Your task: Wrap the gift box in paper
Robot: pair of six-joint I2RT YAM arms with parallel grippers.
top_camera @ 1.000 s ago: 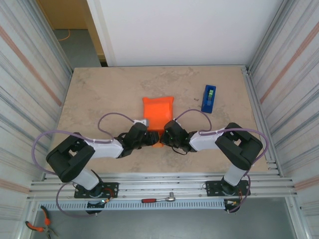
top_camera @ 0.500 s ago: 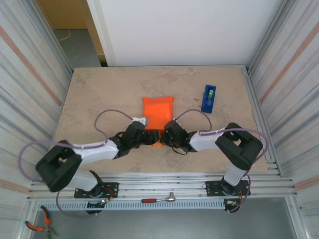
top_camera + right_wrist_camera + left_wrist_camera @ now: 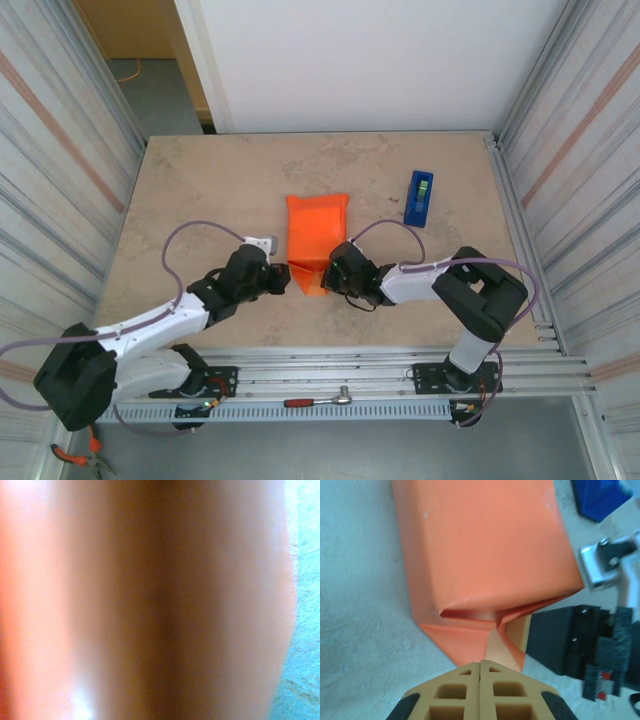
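The orange paper [image 3: 317, 232] lies folded round a flat parcel in the middle of the table. The gift box is hidden inside it. In the left wrist view the paper [image 3: 480, 545] covers the top smoothly, and its near end is tucked into a triangular flap [image 3: 470, 640]. My left gripper [image 3: 283, 279] sits just left of that flap, shut with nothing between its tan fingertips [image 3: 480, 663]. My right gripper [image 3: 328, 277] is shut at the flap's right corner, one tan finger [image 3: 521, 630] against the paper. The right wrist view is a close orange-brown blur.
A blue tape dispenser [image 3: 419, 197] with a green roll stands to the right of the parcel, and its corner shows in the left wrist view [image 3: 600, 497]. Corrugated walls close in both sides of the table. A ratchet [image 3: 318, 401] lies on the front rail.
My left arm has drawn back to the left, away from the parcel's near end, and its jaws have closed empty. The right gripper has stayed at the flap.
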